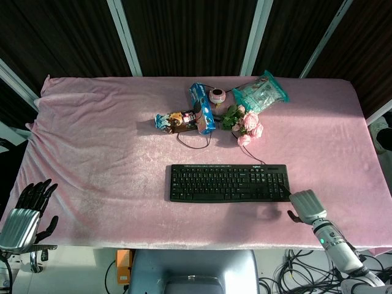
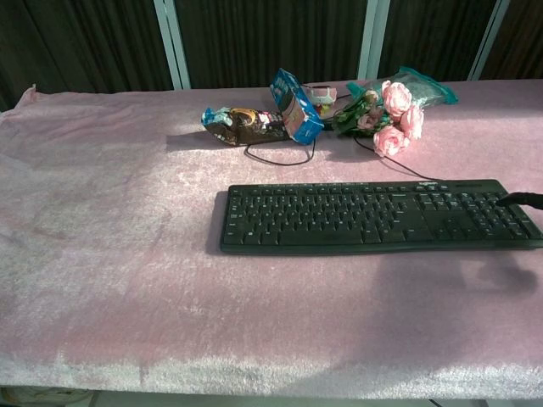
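1. Up top, from the head view: right hand (image 1: 305, 204) at the near right corner of the black keyboard (image 1: 229, 182), one dark fingertip touching the keys, other fingers hard to tell apart, holding nothing.
2. Also from the head view: left hand (image 1: 27, 211) far off at the table's left edge, dark fingers spread apart, holding nothing.
3. Behind the keyboard: pink roses (image 1: 248, 124), blue snack box (image 1: 201, 108), brown snack bag (image 1: 174, 122), green packet (image 1: 261, 93), all on the pink cloth (image 1: 92, 141).
4. Lower down, from the chest view: keyboard (image 2: 373, 217) flat in the middle, one dark fingertip (image 2: 524, 199) resting on its right end.
5. Farther back: roses (image 2: 390, 114) and blue box (image 2: 295, 105).
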You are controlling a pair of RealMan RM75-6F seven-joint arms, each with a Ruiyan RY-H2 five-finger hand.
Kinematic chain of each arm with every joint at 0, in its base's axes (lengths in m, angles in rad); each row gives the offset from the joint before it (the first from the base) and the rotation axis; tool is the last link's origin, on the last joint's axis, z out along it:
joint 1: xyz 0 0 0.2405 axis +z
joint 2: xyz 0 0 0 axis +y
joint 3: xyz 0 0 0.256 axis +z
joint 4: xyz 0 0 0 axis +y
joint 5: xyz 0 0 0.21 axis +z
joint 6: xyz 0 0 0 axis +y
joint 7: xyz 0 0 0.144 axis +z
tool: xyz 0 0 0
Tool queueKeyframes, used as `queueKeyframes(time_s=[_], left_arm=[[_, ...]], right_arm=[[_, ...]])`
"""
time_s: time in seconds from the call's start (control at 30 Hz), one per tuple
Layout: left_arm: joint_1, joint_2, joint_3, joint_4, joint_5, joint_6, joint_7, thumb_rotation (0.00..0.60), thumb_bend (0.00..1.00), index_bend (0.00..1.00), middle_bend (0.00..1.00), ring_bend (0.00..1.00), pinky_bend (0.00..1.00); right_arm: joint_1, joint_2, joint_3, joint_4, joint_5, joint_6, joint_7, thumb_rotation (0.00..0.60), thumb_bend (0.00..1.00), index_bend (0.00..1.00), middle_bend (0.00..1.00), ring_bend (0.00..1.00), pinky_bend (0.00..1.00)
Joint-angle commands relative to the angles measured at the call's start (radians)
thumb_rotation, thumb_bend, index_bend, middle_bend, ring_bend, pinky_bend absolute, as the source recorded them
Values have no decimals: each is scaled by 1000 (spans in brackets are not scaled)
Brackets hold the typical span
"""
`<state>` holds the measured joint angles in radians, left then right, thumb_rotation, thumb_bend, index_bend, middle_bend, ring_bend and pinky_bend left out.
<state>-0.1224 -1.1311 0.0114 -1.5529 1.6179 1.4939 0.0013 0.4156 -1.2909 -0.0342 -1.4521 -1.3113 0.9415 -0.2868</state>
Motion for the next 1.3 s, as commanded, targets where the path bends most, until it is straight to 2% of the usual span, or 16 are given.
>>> queueKeyframes(time_s=[0.03,0.87,1.3], left_arm=[[1,0,0,2,1,1,-2,600,433,0,0,0,0],[15,13,-2,7,-2,28,-30,600,433,0,0,0,0],[9,12,-5,6,-5,17,-28,600,434,0,0,0,0]], right_arm=[[0,0,0,-1,2,-1,-2,600,491,126,1000,1000,1000],[33,-40,4,0,78,-58,-99,600,492,161,1000,1000,1000],[34,-38,2,-1,96,-58,-109,600,491,165,1000,1000,1000]])
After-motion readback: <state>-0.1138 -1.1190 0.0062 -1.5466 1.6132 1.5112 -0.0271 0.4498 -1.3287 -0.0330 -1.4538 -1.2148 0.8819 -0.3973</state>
